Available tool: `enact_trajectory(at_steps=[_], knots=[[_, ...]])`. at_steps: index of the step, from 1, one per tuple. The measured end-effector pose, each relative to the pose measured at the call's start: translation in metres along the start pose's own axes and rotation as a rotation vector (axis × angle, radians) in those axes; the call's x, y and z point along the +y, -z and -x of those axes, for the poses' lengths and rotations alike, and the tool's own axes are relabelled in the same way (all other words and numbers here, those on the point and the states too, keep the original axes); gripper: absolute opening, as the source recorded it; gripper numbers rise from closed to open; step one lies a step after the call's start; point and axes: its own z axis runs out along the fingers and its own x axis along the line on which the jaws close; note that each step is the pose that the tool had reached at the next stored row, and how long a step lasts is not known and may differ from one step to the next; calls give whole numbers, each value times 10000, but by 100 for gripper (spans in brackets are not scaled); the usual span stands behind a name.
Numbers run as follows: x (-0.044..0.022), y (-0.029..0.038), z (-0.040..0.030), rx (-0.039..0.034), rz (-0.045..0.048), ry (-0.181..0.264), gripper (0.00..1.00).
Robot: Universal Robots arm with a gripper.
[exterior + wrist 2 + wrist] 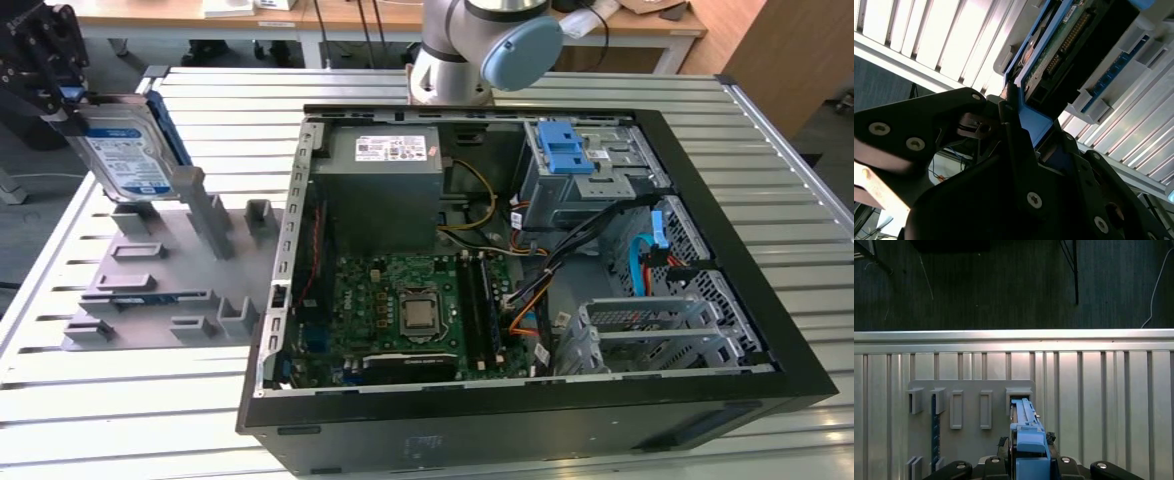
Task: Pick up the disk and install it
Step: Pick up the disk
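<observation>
The disk (123, 152), a silver drive with a white-and-blue label in a blue bracket, stands on edge at the exterior view's far left. My black gripper (70, 104) is shut on its upper end. The disk's lower edge is level with the posts of the grey slotted holder (160, 270); whether it still sits in a slot I cannot tell. In the second wrist view the fingers (1014, 150) clamp the blue bracket (1030, 122), with the disk's green circuit board (1064, 45) beyond. The first wrist view looks along the disk (1026, 437), which points at a holder slot (1019, 394).
An open black computer case (534, 400) lies on the slatted metal table (80, 400), right of the holder. Inside it are a grey power supply (387, 165), a motherboard (414, 310), a drive bay with a blue latch (566, 148) and a metal cage (654, 330). The arm's base (474, 50) stands behind the case.
</observation>
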Motion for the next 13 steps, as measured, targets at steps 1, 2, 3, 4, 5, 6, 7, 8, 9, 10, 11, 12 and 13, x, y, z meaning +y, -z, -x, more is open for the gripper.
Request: enact_trajectory(at_steps=[1, 2, 3, 4, 5, 6, 7, 8, 9, 10, 11, 12, 13], knots=[[0, 3, 0, 0, 1, 0, 36], [0, 6, 0, 1, 2, 0, 36], [0, 9, 0, 0, 0, 0, 36], [0, 12, 0, 0, 0, 1, 36], [0, 15, 0, 0, -1, 0, 36], [0, 17, 0, -1, -1, 0, 36], [0, 19, 0, -1, -2, 0, 36], [0, 22, 0, -1, -1, 0, 36], [0, 23, 0, -1, 0, 0, 36], [0, 24, 0, -1, -2, 0, 36], [0, 26, 0, 0, 0, 0, 36], [0, 28, 0, 0, 0, 0, 36], [0, 31, 0, 0, 0, 0, 36]])
